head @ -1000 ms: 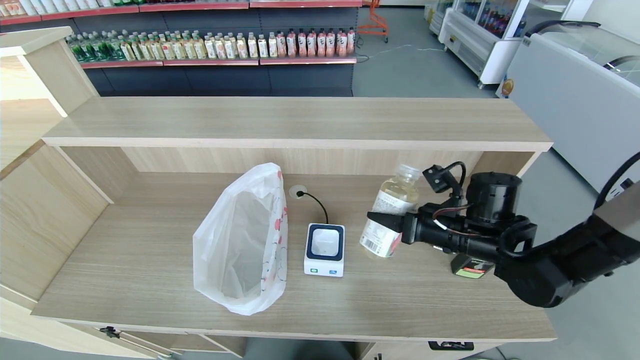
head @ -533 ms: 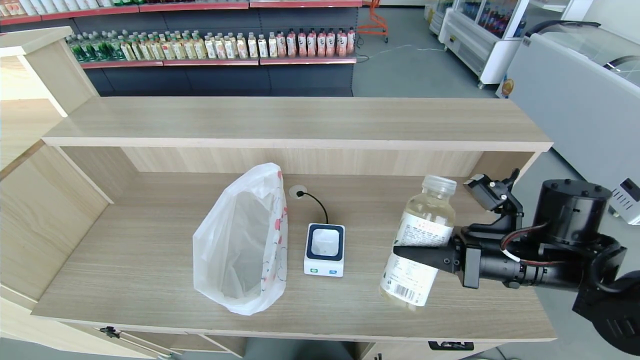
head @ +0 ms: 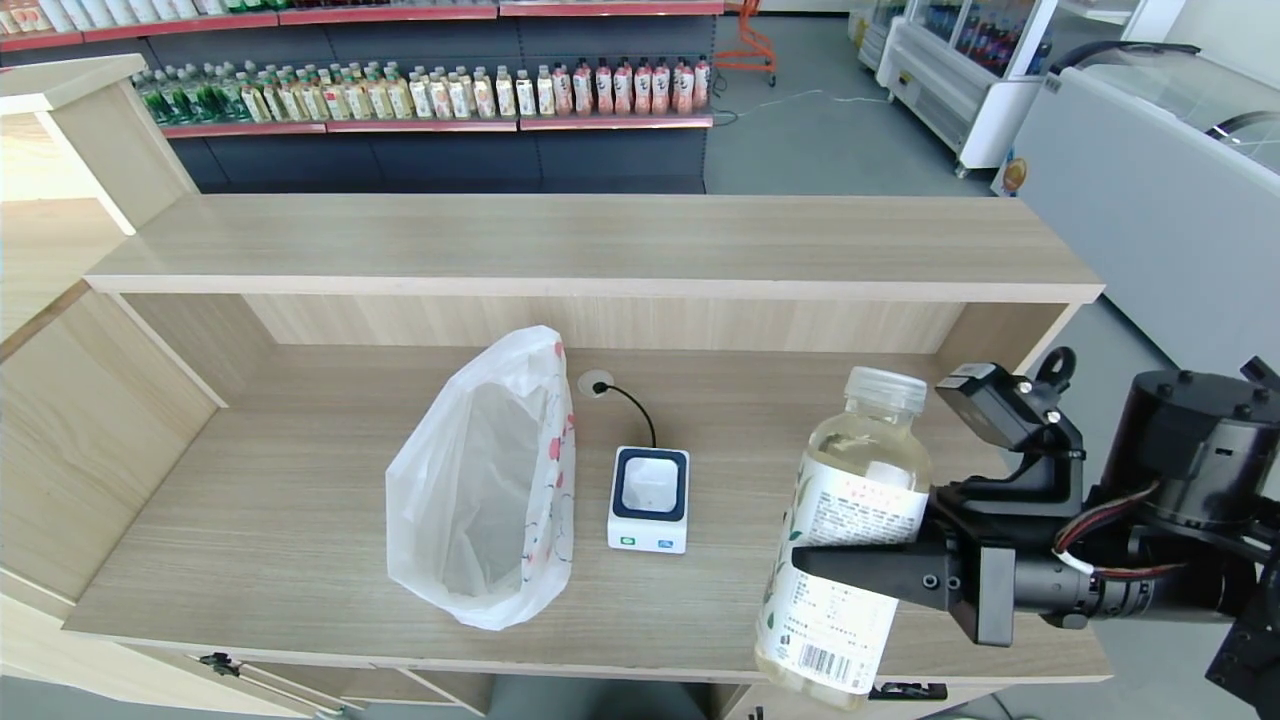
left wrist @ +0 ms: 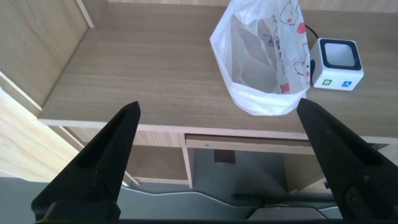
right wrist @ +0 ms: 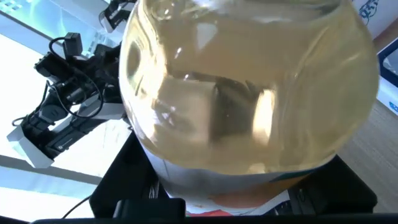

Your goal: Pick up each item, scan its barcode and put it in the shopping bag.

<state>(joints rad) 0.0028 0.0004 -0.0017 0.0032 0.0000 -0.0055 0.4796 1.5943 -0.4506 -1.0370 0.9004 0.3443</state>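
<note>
A clear bottle of pale yellow drink, with a white label and a barcode near its base, hangs almost upright over the counter's front right edge. My right gripper is shut on its middle from the right. In the right wrist view the bottle looms close above the right gripper. The white shopping bag stands open at the counter's middle, and the white scanner lies just right of it. My left gripper hovers open in front of the counter, before the bag and scanner.
A raised wooden ledge runs behind the counter, with side walls at both ends. The scanner's black cable leads back to a hole in the counter. Drink shelves and freezers stand beyond.
My right gripper has lifted the bottle off the counter to the right of the scanner and carried it toward the front right edge, higher and nearer the camera. Bag and scanner have not moved.
</note>
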